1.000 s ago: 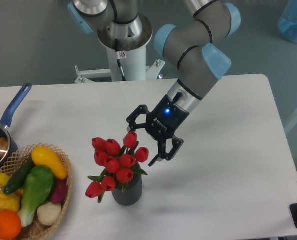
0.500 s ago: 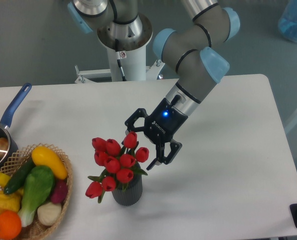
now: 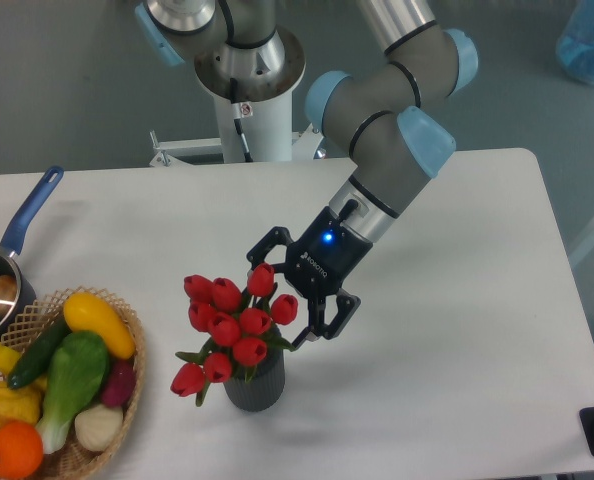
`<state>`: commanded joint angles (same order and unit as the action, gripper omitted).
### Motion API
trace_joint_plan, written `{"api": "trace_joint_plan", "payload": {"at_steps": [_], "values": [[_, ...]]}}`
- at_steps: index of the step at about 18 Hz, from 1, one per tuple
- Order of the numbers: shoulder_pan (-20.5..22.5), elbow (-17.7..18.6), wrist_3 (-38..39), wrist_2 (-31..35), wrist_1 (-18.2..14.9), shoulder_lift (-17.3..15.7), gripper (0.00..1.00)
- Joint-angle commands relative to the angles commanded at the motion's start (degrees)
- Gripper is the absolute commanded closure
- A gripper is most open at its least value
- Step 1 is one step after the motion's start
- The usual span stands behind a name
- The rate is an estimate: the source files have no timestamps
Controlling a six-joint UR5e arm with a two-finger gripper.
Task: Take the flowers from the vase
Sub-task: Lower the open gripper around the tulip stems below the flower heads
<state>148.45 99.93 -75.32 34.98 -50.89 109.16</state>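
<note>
Camera view: black two-finger gripper (image 3: 277,295), jaws apart, is flanking red tulip flowers (image 3: 229,325) standing in ribbed dark grey vase (image 3: 256,388).

wicker basket (image 3: 127,385) of vegetables, blue-handled saucepan (image 3: 7,262)

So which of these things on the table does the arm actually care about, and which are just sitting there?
Part of the job:
- the flowers, red tulips standing in the vase
- the vase, dark and ribbed
- the gripper, its fingers spread open beside the top blooms

Just lying about:
- the wicker basket of vegetables, front left
- the blue-handled saucepan at the left edge
</note>
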Motion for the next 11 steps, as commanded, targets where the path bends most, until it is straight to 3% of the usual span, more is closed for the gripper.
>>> {"api": "trace_joint_plan", "payload": {"at_steps": [11], "values": [[-1.1,-0.2,-0.2,-2.7,0.1,1.8,0.00]]}}
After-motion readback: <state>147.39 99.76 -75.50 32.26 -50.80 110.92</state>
